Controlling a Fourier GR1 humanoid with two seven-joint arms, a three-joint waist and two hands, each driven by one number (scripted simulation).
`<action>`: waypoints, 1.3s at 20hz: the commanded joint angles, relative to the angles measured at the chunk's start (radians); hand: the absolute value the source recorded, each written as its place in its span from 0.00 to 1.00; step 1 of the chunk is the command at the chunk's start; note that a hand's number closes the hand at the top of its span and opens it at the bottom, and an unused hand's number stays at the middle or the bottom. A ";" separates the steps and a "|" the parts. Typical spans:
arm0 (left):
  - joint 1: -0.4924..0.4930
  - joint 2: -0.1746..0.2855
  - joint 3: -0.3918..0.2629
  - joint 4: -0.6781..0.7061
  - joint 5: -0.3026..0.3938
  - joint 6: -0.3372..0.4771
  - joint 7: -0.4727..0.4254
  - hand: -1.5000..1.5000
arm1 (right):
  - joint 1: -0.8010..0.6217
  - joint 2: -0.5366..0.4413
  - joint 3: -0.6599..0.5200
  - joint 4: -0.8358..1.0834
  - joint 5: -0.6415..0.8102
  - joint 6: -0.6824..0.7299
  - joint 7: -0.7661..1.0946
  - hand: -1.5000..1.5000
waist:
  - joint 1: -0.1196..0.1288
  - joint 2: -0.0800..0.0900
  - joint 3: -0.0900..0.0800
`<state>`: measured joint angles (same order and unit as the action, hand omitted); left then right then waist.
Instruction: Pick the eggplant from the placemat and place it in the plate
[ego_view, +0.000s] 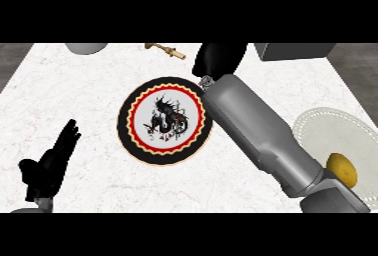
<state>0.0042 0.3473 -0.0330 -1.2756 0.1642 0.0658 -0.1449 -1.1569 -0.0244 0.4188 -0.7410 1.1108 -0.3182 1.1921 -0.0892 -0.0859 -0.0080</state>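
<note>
White marbled counter (88, 90); dark grey floor (15, 55) at both sides; even light.

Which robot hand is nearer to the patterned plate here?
Right. The right robot hand is just beyond the far right rim of the plate; the left robot hand rests farther off to its left.

The right forearm (255, 132) is a grey casing, boxy with rounded edges, joined to a darker grey elbow segment (336, 200). A metallic wrist joint (207, 80) links it to the black right hand (218, 57). The left hand (46, 170) is black with slender fingers (68, 136).
</note>
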 joint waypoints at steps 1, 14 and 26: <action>-0.023 0.008 -0.010 -0.022 -0.001 -0.021 -0.005 0.50 | -0.011 0.023 0.036 -0.059 0.045 0.005 0.293 1.00 | 0.048 0.026 0.004; -0.104 -0.021 -0.040 -0.039 -0.003 -0.040 0.024 0.50 | 0.062 0.024 -0.078 -0.101 0.143 -0.047 0.295 1.00 | 0.121 0.076 0.006; -0.127 -0.037 -0.056 -0.030 -0.023 -0.031 0.025 0.50 | 0.188 0.024 -0.279 -0.107 0.247 -0.260 0.294 0.00 | 0.133 0.093 0.008</action>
<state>-0.0952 0.3137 -0.0852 -1.3089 0.1422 0.0372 -0.1346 -0.9945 -0.0135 0.1912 -0.8490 1.3452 -0.4441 1.2224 0.0394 0.0001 -0.0013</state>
